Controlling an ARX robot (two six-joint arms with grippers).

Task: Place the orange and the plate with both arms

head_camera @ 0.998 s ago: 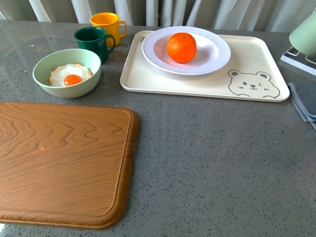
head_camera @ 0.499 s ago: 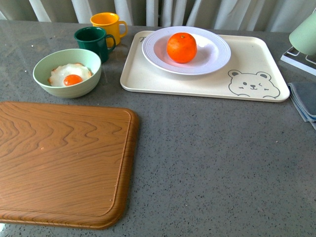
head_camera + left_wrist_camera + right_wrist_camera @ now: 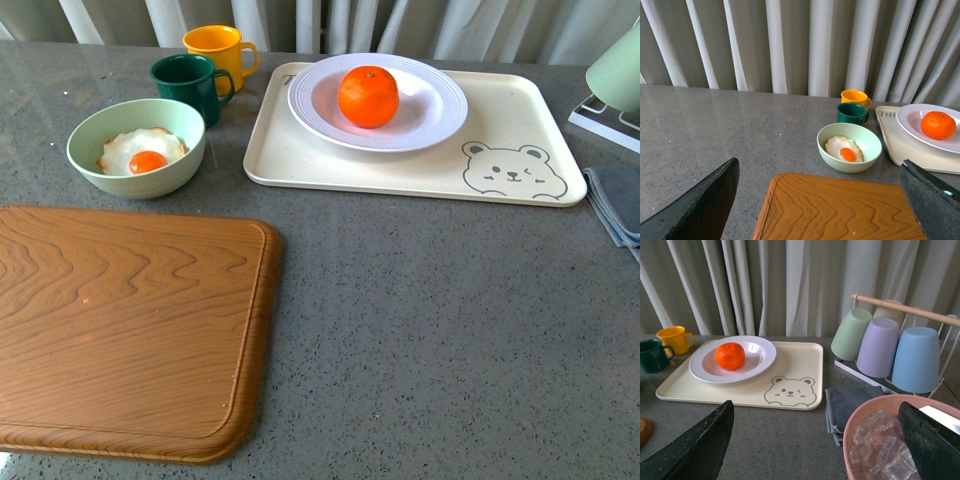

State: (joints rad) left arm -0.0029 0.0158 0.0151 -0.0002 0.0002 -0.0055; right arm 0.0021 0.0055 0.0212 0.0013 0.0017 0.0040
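The orange (image 3: 368, 96) rests in the middle of the white ribbed plate (image 3: 432, 122), which stands on the left half of the cream bear tray (image 3: 400, 170) at the back of the table. Both also show in the left wrist view, orange (image 3: 938, 125) on plate (image 3: 912, 125), and in the right wrist view, orange (image 3: 730, 355) on plate (image 3: 762, 357). Neither arm appears in the front view. My left gripper (image 3: 822, 205) is open above the wooden board, far from the plate. My right gripper (image 3: 820, 445) is open, held back from the tray over grey table.
A wooden cutting board (image 3: 120, 330) fills the front left. A pale green bowl with a fried egg (image 3: 137, 147), a dark green mug (image 3: 188, 85) and a yellow mug (image 3: 218, 50) stand back left. A cup rack (image 3: 890, 347), grey cloth (image 3: 847, 407) and pink bowl of ice (image 3: 880, 440) sit right.
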